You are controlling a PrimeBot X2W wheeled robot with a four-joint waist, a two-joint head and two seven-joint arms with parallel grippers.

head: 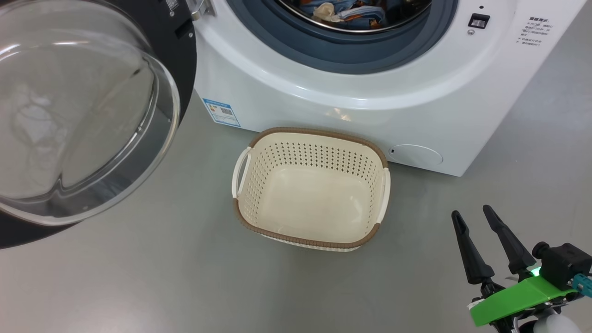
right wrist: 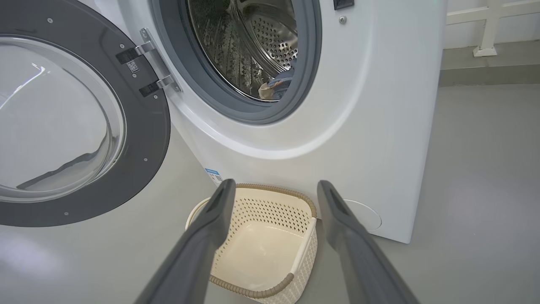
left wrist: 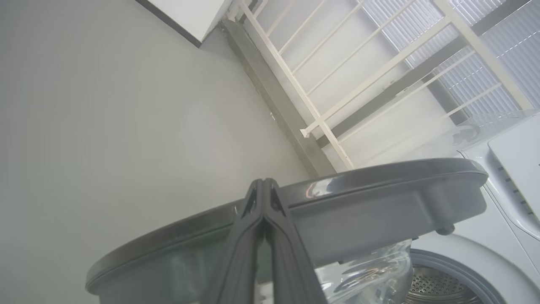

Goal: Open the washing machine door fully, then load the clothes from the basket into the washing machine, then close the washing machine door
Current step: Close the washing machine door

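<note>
A smooth grey floor (head: 138, 286) ran under everything. In the left wrist view a white railing (left wrist: 320, 105) stood against a pale wall behind the machine.

On the left, the washing machine door (head: 182, 51) stood swung wide open on its hinge, its clear glass bowl bulging toward the camera. Right of it, the basket (head: 314, 134) sat on the floor just in front of the washing machine (head: 323, 101), near the round cap low on the front. The blue sticker was on the machine's lower left. The clothes (head: 351, 14) lay inside the steel drum, past the grey-blue gasket.

The left gripper (left wrist: 263, 183) was clenched, its two fingers pressed together with nothing between them. They lay across the outer edge of the door, with the tips at its rim. Whether they pressed on it could not be told.

The right gripper (head: 471, 211) hung low on the right, well apart from the basket, with its fingers spread wide and holding nothing.
</note>
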